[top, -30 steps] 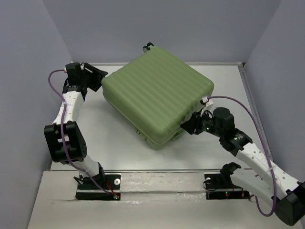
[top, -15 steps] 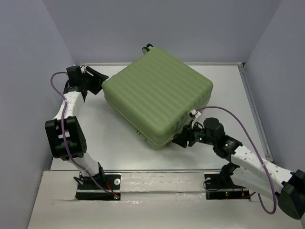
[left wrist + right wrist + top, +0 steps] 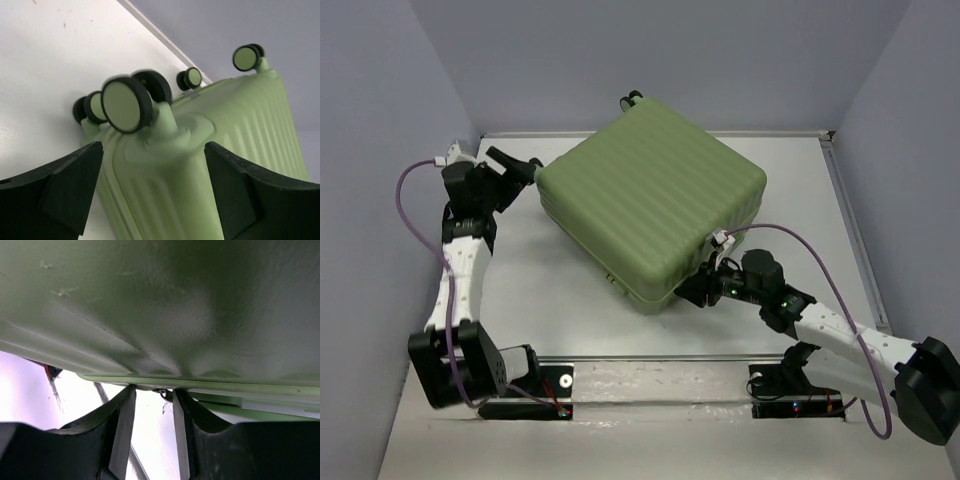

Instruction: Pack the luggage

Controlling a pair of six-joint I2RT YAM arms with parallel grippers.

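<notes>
Since a second ago the right hand (image 3: 692, 293) has slid along the near edge of the luggage (image 3: 650, 200) toward its 6 o'clock corner, and the left hand (image 3: 523, 164) has drawn back a little at 10 o'clock. The closed luggage lies in the middle of the table (image 3: 550, 300). The left hand is spread wide and holds nothing. The right hand's fingers (image 3: 122, 420) stand a narrow gap apart, with their tips against the shell's lower rim. The left wrist view shows four wheels (image 3: 125, 105) with pale green hubs, while the top view shows only one pair at 12 o'clock and a dark wheel by the left hand's fingertips. The right wrist view alone shows the seam (image 3: 225, 390) from below.
</notes>
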